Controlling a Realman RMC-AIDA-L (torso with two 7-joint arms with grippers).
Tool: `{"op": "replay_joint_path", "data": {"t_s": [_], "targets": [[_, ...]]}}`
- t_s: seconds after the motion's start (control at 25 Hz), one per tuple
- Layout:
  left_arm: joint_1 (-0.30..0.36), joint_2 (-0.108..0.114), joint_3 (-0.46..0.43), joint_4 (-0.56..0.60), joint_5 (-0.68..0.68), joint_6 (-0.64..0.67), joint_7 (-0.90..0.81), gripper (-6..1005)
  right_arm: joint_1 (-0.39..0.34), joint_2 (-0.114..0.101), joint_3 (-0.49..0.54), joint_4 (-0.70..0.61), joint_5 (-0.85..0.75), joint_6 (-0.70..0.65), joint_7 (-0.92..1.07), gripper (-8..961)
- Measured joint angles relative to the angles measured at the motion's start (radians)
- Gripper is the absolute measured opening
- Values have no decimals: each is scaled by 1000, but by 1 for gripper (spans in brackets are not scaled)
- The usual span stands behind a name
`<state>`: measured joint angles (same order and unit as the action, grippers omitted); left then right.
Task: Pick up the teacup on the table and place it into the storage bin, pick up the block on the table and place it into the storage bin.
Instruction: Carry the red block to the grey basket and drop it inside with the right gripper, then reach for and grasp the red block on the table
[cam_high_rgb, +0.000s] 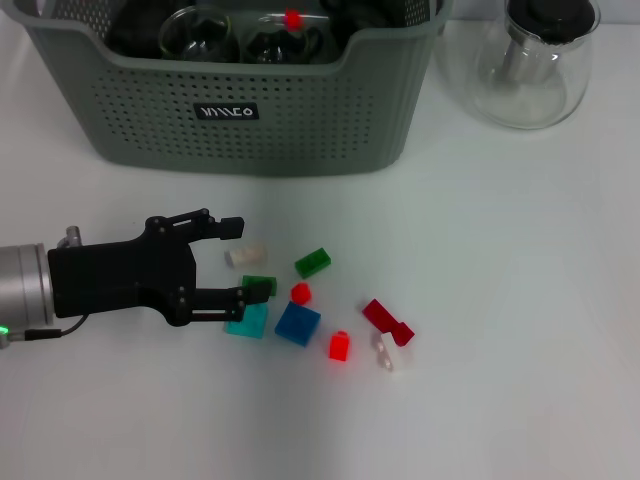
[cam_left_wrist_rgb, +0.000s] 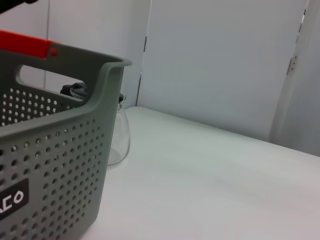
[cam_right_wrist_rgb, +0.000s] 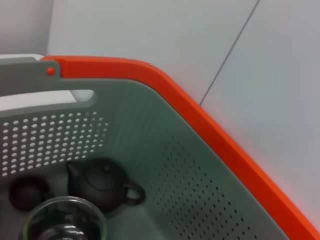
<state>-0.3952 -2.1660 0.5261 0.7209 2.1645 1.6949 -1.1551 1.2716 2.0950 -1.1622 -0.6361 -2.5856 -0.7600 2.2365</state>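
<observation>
Large grey-green perforated plastic storage bin (cam_high_rgb: 240, 120) at the far side of the white table (cam_high_rgb: 500, 250), black label with white lettering (cam_high_rgb: 226, 111) on its near wall. Inside, seen from head view: clear glass cups (cam_high_rgb: 195, 30) and a small red piece (cam_high_rgb: 293, 18). Right wrist view into the same bin (cam_right_wrist_rgb: 165, 165): orange rim (cam_right_wrist_rgb: 210, 130), dark clay teapot (cam_right_wrist_rgb: 102, 182), small dark cup (cam_right_wrist_rgb: 30, 192), clear glass cup (cam_right_wrist_rgb: 62, 220).

Loose plastic blocks scattered on the table in front of the bin: cream block (cam_high_rgb: 246, 255), green block (cam_high_rgb: 313, 262), dark green block (cam_high_rgb: 260, 286), teal block (cam_high_rgb: 248, 320), blue block (cam_high_rgb: 298, 323), small red round piece (cam_high_rgb: 301, 293), red block (cam_high_rgb: 340, 346), dark red block (cam_high_rgb: 386, 318), white block (cam_high_rgb: 392, 352).

Left gripper (cam_high_rgb: 238, 260), black, low over the table at the left of the cluster, fingers spread apart, nothing between them; cream block just beyond the tips, dark green block by the lower finger (cam_high_rgb: 225, 299). Contact: none.

Clear glass teapot with dark lid (cam_high_rgb: 530, 60) right of the bin. Right gripper not visible.
</observation>
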Motion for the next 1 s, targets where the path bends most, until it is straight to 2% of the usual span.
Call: {"op": "replay_joint_path", "data": {"t_s": [0.2,0.36,0.56,0.72,0.88,1.0], "targets": [[-2,0,-1,0,0,2,-1,875,-5,0,-12,2,4,18,-8,541],[-2,0,-5,1,0,7,-3,875,-38,-6,-4,-113,84,-75,-35,704],[1,2,-6,4,0,10,-3,874,-146,-23,-1,-368,253,-302,-76,710],[6,2,-8,5,0,11,-3,874,-234,-55,4,-521,391,-512,-107,710],[7,2,-8,5,1,9,-3,874,-296,-86,39,-591,510,-757,-157,709],[7,2,-8,5,6,10,-2,875,-327,-98,55,-607,525,-913,-173,708]]}}
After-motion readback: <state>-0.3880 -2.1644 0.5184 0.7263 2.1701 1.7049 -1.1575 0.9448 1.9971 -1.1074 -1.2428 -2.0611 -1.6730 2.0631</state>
